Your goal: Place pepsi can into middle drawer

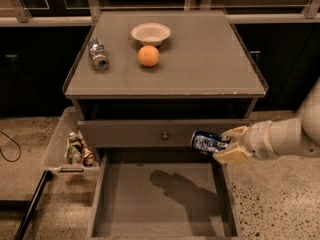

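Cream end effector (226,148), clamped on the dark blue pepsi can (207,141), hovers over the right edge of the open grey middle drawer (130,209). Carrying step, I'd say. Next: lower inward, release.

I see the claw (224,145) gripping the blue can (207,141) on its side, hanging over the open drawer's (125,209) right rear corner, just before the knobbed front (125,133) above that drawer.

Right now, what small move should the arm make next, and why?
Probably shift toward the centre of the middle drawer before lowering. The gripper holds the pepsi can sideways in front of the knobbed drawer front, over the tray's rear corner, near its side wall.
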You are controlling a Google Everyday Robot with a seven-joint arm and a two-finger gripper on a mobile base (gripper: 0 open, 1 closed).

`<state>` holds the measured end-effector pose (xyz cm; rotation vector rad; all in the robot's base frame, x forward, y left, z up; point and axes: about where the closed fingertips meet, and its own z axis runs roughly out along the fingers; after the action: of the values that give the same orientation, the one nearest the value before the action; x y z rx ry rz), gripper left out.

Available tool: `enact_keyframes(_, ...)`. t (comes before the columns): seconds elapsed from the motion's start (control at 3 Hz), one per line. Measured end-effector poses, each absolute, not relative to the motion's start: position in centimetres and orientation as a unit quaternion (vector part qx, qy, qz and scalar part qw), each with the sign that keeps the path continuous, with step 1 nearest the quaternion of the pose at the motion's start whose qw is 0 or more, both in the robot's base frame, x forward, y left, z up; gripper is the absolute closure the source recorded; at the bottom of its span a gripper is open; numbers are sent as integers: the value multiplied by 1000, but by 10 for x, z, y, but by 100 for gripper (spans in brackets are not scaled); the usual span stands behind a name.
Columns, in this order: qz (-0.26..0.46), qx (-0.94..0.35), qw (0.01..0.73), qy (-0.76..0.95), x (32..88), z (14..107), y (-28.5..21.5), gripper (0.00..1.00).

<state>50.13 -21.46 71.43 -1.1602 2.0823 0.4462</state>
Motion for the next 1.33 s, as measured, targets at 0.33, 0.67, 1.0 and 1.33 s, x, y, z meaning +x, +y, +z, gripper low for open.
enact_keyframes(0.33, 189, -460, 348, 795, 497, 660, -193, 100)
enact_keyframes(0.67, 216, -460, 335, 793, 489, 622, -176, 100)
enact_keyframes(1.0, 218, -459, 335, 793, 489, 620, -175, 100)
enact_keyframes(1.33, 215, -456, 327, 799, 488, 606, -171, 100)
